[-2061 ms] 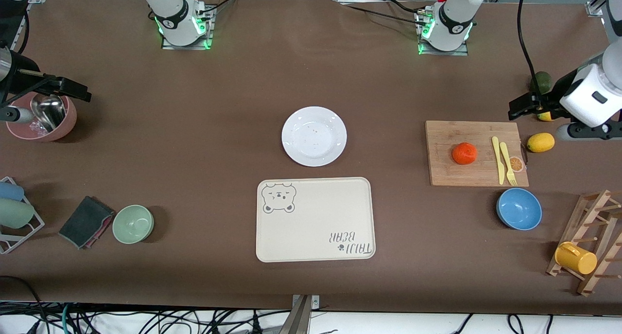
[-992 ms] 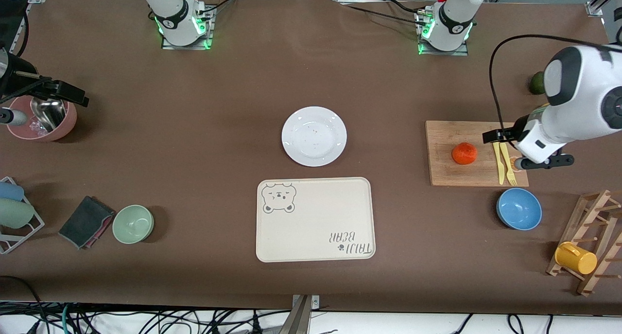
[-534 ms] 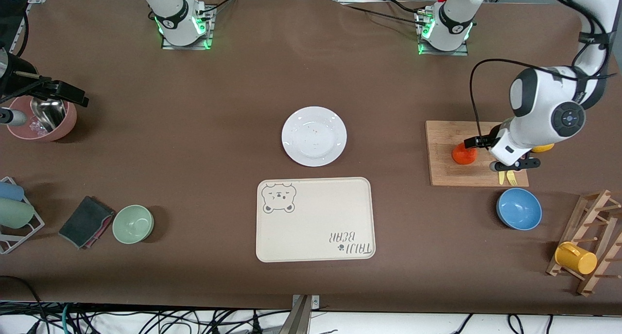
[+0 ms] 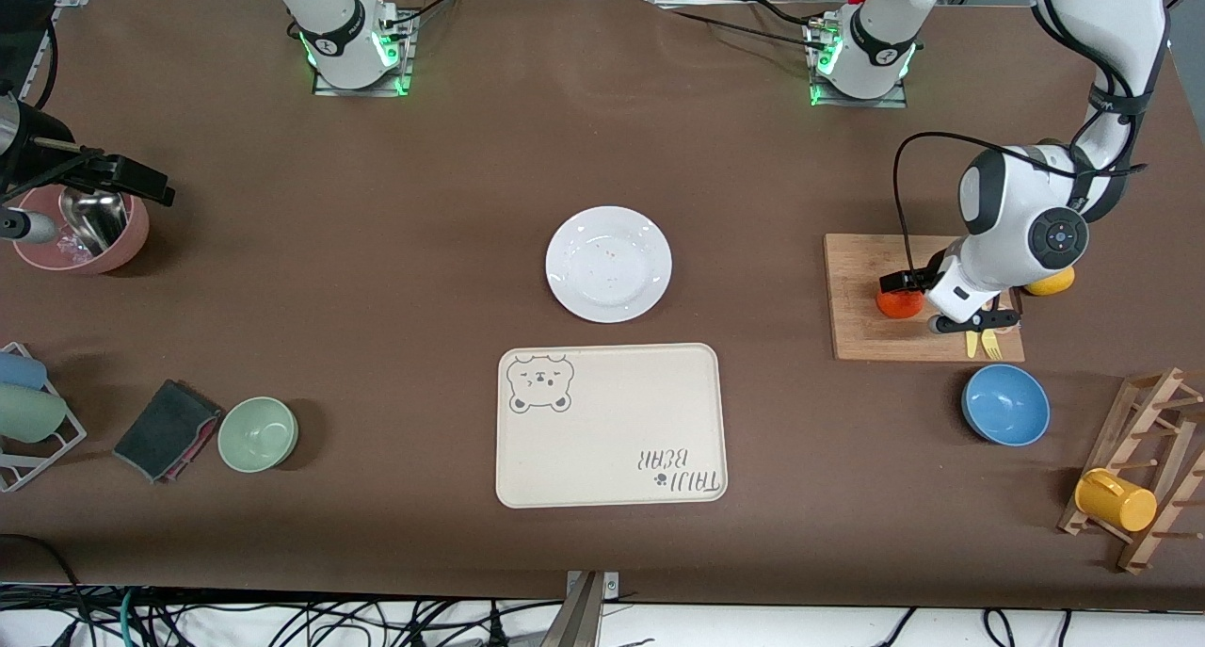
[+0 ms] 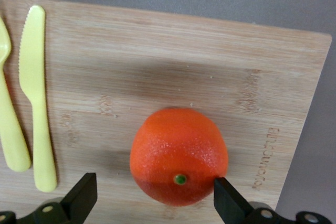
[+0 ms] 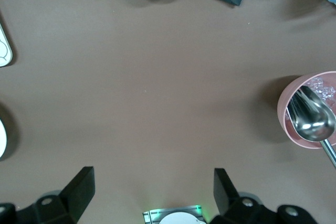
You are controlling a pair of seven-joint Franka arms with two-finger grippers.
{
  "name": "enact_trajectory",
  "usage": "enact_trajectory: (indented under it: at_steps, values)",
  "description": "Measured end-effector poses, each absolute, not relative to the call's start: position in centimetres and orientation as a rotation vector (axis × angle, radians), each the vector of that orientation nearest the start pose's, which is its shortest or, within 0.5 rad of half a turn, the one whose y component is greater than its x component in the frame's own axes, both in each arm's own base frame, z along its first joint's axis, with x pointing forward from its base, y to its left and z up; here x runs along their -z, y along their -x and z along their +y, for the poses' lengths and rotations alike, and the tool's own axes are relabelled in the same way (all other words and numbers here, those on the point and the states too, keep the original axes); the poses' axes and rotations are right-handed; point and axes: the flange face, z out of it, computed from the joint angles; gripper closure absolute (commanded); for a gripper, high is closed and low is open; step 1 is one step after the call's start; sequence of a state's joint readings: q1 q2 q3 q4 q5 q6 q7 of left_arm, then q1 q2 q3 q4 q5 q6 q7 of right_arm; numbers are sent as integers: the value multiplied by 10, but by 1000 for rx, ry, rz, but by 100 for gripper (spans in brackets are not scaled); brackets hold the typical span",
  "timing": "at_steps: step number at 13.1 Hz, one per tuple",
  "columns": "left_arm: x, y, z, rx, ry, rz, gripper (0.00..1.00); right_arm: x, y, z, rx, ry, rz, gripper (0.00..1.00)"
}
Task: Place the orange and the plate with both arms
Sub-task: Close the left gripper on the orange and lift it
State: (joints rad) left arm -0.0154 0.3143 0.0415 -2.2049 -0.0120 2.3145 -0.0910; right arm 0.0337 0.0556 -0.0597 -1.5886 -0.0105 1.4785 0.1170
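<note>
The orange (image 4: pixel 897 303) lies on a wooden cutting board (image 4: pixel 861 331) toward the left arm's end of the table. The left gripper (image 5: pixel 155 199) is right over it with its fingers (image 5: pixel 84 195) spread wide, one on each side of the fruit, and neither finger presses on the peel. On the same board, just beside the orange, lie a yellow plastic knife (image 5: pixel 38 98) and a yellow fork (image 5: pixel 10 124); they are apart from the fruit. The left arm's wrist covers most of them in the front view. A yellow lemon (image 4: pixel 1052 284) shows partly at the board's edge. A blue bowl (image 4: pixel 1005 404) stands nearer to the front camera than the board.

The plate (image 4: pixel 609 264) rests in the middle of the table, and nothing lies on it except tiny specks. Nearer to the camera than the plate lies a cream tray (image 4: pixel 610 426) with a bear drawing.

The right gripper (image 6: pixel 152 195) waits with its fingers apart, holding nothing, over the right arm's end of the table near a pink bowl (image 4: pixel 118 242) that holds a metal scoop (image 6: pixel 310 121). A green bowl (image 4: pixel 258 433) and a dark cloth (image 4: pixel 168 428) lie nearer to the camera.
</note>
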Motion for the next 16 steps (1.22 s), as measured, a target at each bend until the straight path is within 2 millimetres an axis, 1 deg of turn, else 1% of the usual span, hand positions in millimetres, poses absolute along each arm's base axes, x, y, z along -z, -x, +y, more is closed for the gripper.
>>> enact_trajectory:
  at_steps: [3, 5, 8, 11, 13, 15, 16]
  values:
    - [-216, -531, 2, -331, 3112, -162, 0, -578, -558, -14, -265, 3144, 223, 0]
    - [-217, -533, -4, -316, 3118, -144, 0, -578, -558, -14, -265, 3144, 223, 0]
    - [-222, -535, -4, -297, 3120, -144, 0, -578, -558, -12, -266, 3145, 217, 0]
    - [-221, -535, -4, -299, 3120, -145, 0, -578, -558, -10, -266, 3145, 211, 0]
    - [-216, -533, -4, -311, 3118, -146, 0, -578, -558, -10, -266, 3145, 211, 0]
    - [-207, -532, -3, -316, 3117, -148, 0, -578, -558, -10, -266, 3145, 211, 0]
    - [-202, -532, -3, -317, 3116, -149, 27, -578, -558, -9, -266, 3145, 210, 0]
